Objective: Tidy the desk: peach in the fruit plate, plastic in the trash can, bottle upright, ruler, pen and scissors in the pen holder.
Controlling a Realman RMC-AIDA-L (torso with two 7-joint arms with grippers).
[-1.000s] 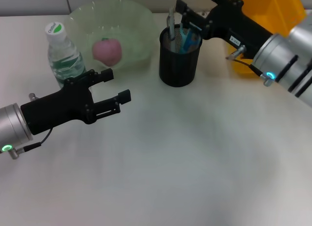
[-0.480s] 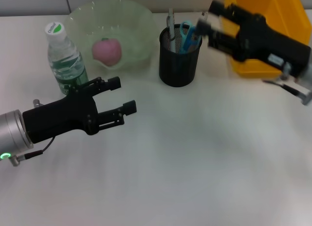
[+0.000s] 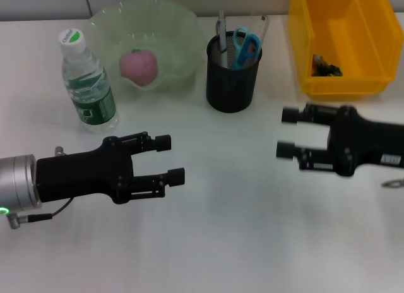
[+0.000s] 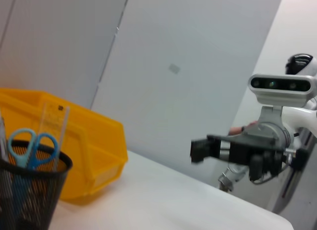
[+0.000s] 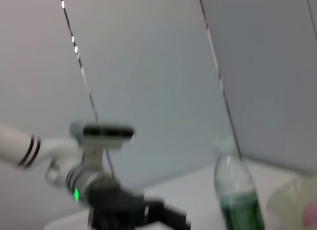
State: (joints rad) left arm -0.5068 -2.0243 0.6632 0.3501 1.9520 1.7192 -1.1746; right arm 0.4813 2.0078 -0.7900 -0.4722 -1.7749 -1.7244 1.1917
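1. The left gripper (image 3: 169,158) hangs over the white tabletop (image 3: 227,230), on the robot's left side. Its two fingers are spread wide apart and hold nothing.
2. The right gripper (image 3: 286,132) hangs over the tabletop on the robot's right side. Its fingers are wide apart too, and nothing is between them. The two grippers point toward each other with a bare gap between.
3. The pink peach (image 3: 139,66) sits inside the pale green fruit plate (image 3: 170,28) at the back of the tabletop.
4. The water bottle (image 3: 86,79) stands upright just beside the fruit plate, on its left. It has a white cap and a green label.
5. The black mesh pen holder (image 3: 232,81) stands just to the right of the fruit plate. The blue scissors (image 3: 245,45) stick up out of it, handles on top. A pen (image 3: 221,28) and a clear ruler (image 3: 262,26) stand in it as well.
6. The yellow trash can (image 3: 341,84) sits at the back right, near the pen holder. A small dark thing (image 3: 325,65) lies inside it. I cannot tell what it is.
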